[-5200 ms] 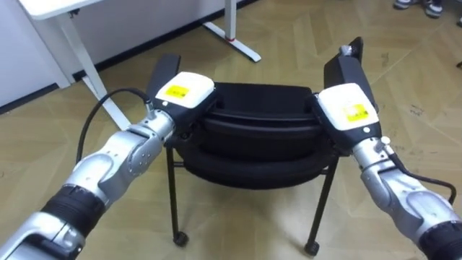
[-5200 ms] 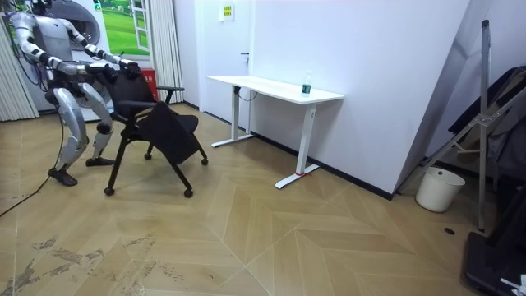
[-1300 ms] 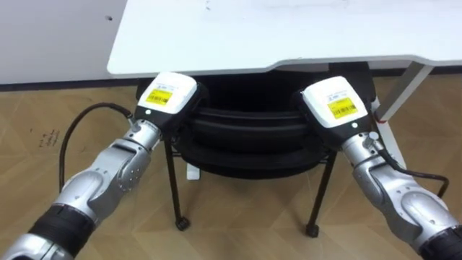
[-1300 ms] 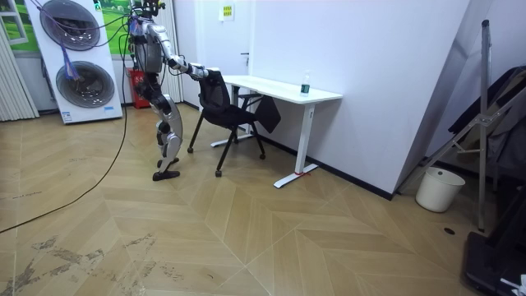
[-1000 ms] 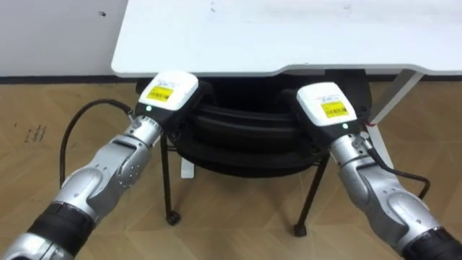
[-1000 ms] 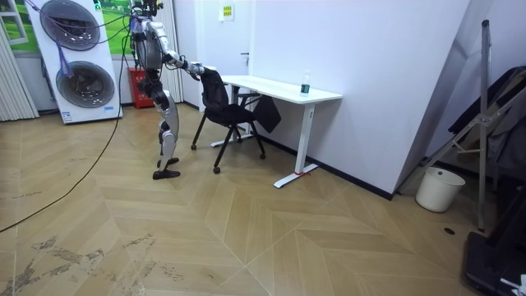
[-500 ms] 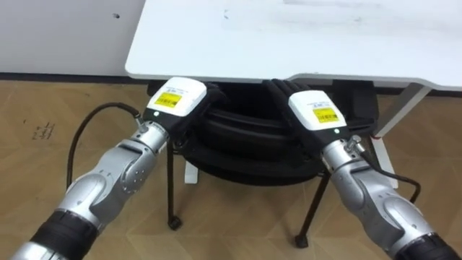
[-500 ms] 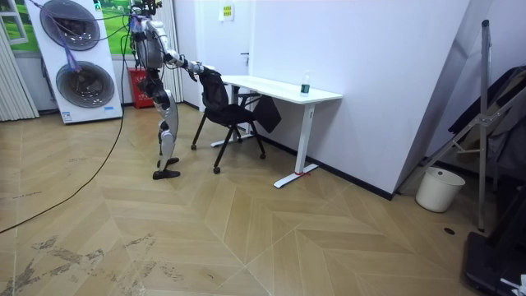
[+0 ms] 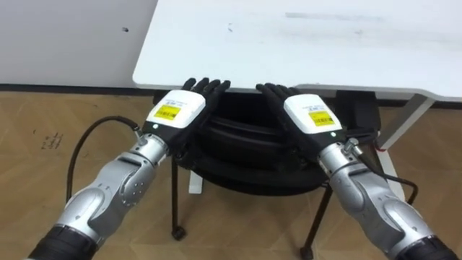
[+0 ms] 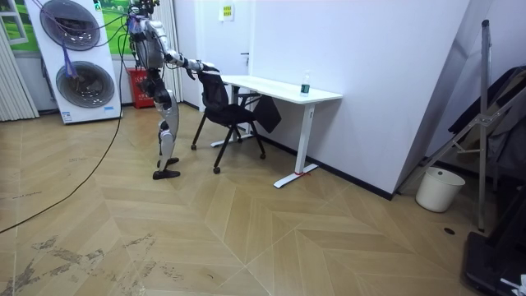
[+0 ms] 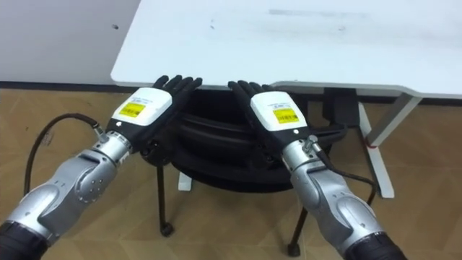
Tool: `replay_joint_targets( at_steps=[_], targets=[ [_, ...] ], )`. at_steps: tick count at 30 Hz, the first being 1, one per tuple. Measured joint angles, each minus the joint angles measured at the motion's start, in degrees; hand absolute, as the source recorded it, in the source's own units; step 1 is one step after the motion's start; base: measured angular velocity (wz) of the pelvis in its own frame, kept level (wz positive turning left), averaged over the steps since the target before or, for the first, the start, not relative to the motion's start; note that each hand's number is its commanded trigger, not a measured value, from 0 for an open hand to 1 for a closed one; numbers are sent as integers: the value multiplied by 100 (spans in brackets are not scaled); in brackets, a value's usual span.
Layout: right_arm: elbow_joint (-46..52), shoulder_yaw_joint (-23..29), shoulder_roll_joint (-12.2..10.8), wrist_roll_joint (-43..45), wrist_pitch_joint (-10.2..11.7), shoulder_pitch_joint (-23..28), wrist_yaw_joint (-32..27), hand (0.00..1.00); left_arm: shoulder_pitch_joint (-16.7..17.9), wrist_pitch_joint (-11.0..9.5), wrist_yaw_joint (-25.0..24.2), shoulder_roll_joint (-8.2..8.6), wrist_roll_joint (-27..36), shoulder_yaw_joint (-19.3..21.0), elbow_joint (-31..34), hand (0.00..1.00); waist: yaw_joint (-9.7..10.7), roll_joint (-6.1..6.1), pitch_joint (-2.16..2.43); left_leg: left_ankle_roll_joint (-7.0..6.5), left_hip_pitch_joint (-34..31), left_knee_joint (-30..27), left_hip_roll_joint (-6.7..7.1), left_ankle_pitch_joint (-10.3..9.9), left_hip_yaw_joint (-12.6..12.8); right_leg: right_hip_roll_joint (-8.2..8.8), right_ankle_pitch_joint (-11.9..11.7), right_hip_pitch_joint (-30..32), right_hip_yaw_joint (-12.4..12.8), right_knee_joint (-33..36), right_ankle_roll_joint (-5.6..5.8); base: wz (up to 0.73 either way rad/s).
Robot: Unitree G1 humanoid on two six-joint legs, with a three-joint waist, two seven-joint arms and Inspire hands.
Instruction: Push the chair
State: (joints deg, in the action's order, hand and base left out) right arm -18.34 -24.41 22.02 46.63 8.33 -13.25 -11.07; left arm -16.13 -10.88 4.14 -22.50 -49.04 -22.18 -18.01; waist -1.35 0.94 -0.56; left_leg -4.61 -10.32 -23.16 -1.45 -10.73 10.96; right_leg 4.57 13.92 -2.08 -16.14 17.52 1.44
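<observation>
Black chair (image 9: 245,148), thin legs, under white desk (image 9: 289,50).

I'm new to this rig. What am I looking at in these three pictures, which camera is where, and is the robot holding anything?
This is a humanoid robot that stands on two legs and has two arms. Two of the pictures come from the two eyes of its head camera, looking down. The third comes from a camera standing in the room. In the eye views, its left hand and right hand lie with straight fingers over the back of a black chair and grip nothing. The chair sits partly under a white desk. The room view shows a small bottle on the desk.
</observation>
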Motion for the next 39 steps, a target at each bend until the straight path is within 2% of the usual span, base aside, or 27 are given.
replay_joint_targets(
  at_steps=[3, 6, 8, 9, 10, 11, 12, 13, 14, 16, 17, 19, 22, 25, 28, 30, 31, 32, 33, 35, 36, 37, 38, 39],
  targets=[
    [96, 145, 11, 19, 152, 42, 0, 0, -1, -45, 62, -8, -42, 296, 56, 0, 7, -12, 8, 4, 67, 81, 26, 37, 10, 26, -1, -32, 1, 1, 2, 0],
    [267, 232, 153, 55, 319, 46, 67, 0, -1, -23, 158, -155, -54, 596, 277, 0, 116, -12, 7, 4, 142, 164, 49, 81, 15, 27, -5, -83, 7, -43, 6, 2],
    [458, 355, 429, 241, 596, 99, 99, 0, 1, -81, 202, -312, -60, 753, 487, 0, 128, -11, 7, 4, 180, 254, 71, 125, 15, 29, -38, -110, 15, -93, 9, 0],
    [613, 407, 547, 354, 606, 149, 110, 0, 1, -91, 203, -348, -67, 772, 564, 0, 121, -11, 6, -1, 170, 267, 77, 140, 15, 32, -43, -96, 11, -101, 10, 4],
    [824, 479, 833, 496, 687, 179, 135, 0, 0, -103, 203, -396, -70, 871, 751, 0, 108, -11, 6, -8, 161, 304, 89, 168, 15, 34, -66, -87, 8, -139, 15, 0],
    [986, 644, 1036, 503, 863, 215, 135, 0, -2, -171, 264, -449, -95, 1003, 874, 0, 92, -11, 6, -10, 185, 358, 100, 190, 14, 26, -105, -119, 14, -212, 19, 0],
    [1111, 795, 1096, 523, 959, 268, 135, 0, -3, -231, 338, -484, -151, 1127, 948, 0, 90, -11, 7, -10, 183, 378, 104, 195, 14, 22, -120, -118, 19, -237, 21, -6],
    [1436, 1208, 1181, 543, 1046, 394, 95, 0, -6, -299, 523, -583, -204, 1457, 1180, 0, 102, -10, 7, -9, 193, 425, 111, 223, 16, 10, -169, -126, 28, -317, 26, -6],
    [1586, 1457, 1194, 540, 1049, 398, 26, 0, -10, -313, 660, -652, -207, 1639, 1284, 0, 132, -10, 7, -11, 218, 467, 122, 248, 23, 10, -191, -142, 31, -359, 30, -6],
    [1932, 2404, 1198, 414, 945, 297, -568, 0, -86, -277, 1370, -852, -207, 2186, 1393, 0, 163, -5, 7, -12, 500, 718, 156, 290, 96, 4, -275, -371, 86, -608, 51, -14],
    [1933, 2807, 1204, 314, 870, 243, -834, 0, -84, -248, 1625, -965, -228, 2380, 1396, 0, 156, 17, 22, -2, 668, 832, 182, 295, 124, 3, -295, -509, 134, -719, 62, -18],
    [1938, 3396, 1222, 196, 778, 269, -1147, 0, -78, -228, 1888, -1073, -237, 2684, 1401, 0, 161, 31, 35, 10, 777, 917, 202, 302, 137, 2, -311, -613, 181, -803, 72, -7],
    [1939, 4001, 1239, 41, 646, 414, -1466, 0, -6, -152, 2188, -1085, -235, 3134, 1418, 0, 219, 18, 38, 28, 792, 935, 211, 316, 145, 5, -311, -594, 183, -799, 73, 0],
    [1943, 4334, 1402, -302, 662, 656, -1708, 0, 83, -170, 2378, -1092, -232, 3517, 1515, 0, 279, 10, 43, 36, 779, 968, 212, 319, 157, 3, -309, -555, 175, -800, 76, -1],
    [1958, 4915, 1429, -541, 650, 773, -2158, 0, 113, -207, 2746, -1094, -206, 4030, 1689, 0, 310, 0, 54, 37, 703, 979, 213, 319, 166, 3, -309, -469, 191, -800, 76, -1],
    [1958, 5193, 1428, -860, 656, 830, -2425, 0, 278, -199, 3030, -1115, -97, 4347, 1783, 0, 357, -3, 78, 43, 739, 1033, 218, 323, 180, 4, -309, -473, 201, -799, 76, -2],
    [1958, 5359, 1429, -1087, 657, 968, -2626, 0, 501, -200, 3224, -1169, -34, 4536, 1823, 0, 367, 4, 99, 53, 800, 1070, 214, 318, 199, 4, -309, -504, 207, -786, 76, -8],
    [1957, 5527, 1429, -1322, 651, 1142, -2823, 0, 806, -193, 3398, -1198, 8, 4769, 1844, 0, 368, 6, 156, 69, 823, 1087, 207, 309, 232, 3, -309, -505, 218, -790, 76, -11],
    [1953, 5634, 1428, -1434, 644, 1211, -2918, 0, 958, -180, 3476, -1198, 30, 4911, 1847, 0, 367, 3, 162, 73, 841, 1097, 205, 306, 247, 3, -308, -514, 226, -794, 77, -11],
    [1950, 6096, 1416, -1976, 604, 1508, -3175, 0, 1521, -155, 3645, -1189, 475, 5321, 1856, 0, 408, -2, 161, 82, 865, 1110, 208, 300, 258, 2, -309, -555, 248, -814, 77, -2],
    [1950, 6181, 1413, -2131, 582, 1562, -3222, 0, 1635, -147, 3673, -1186, 627, 5403, 1856, 0, 419, -4, 160, 84, 870, 1110, 208, 298, 258, 1, -309, -575, 253, -818, 77, 0],
    [1944, 6406, 1402, -2426, 540, 1701, -3337, 0, 1891, -114, 3742, -1144, 905, 5600, 1852, 0, 428, -16, 152, 87, 888, 1117, 210, 288, 255, -2, -309, -595, 254, -846, 77, -3],
    [1938, 6637, 1377, -2679, 531, 1902, -3421, 0, 2163, -90, 3826, -1010, 1124, 5821, 1856, 0, 438, -34, 161, 86, 897, 1138, 219, 283, 262, 1, -309, -606, 260, -890, 77, -5],
    [1937, 6746, 1361, -2831, 520, 2025, -3465, 0, 2292, -64, 3861, -921, 1237, 5925, 1860, 0, 436, -51, 162, 86, 897, 1133, 219, 276, 265, 1, -309, -610, 257, -891, 77, -4]
  ],
)
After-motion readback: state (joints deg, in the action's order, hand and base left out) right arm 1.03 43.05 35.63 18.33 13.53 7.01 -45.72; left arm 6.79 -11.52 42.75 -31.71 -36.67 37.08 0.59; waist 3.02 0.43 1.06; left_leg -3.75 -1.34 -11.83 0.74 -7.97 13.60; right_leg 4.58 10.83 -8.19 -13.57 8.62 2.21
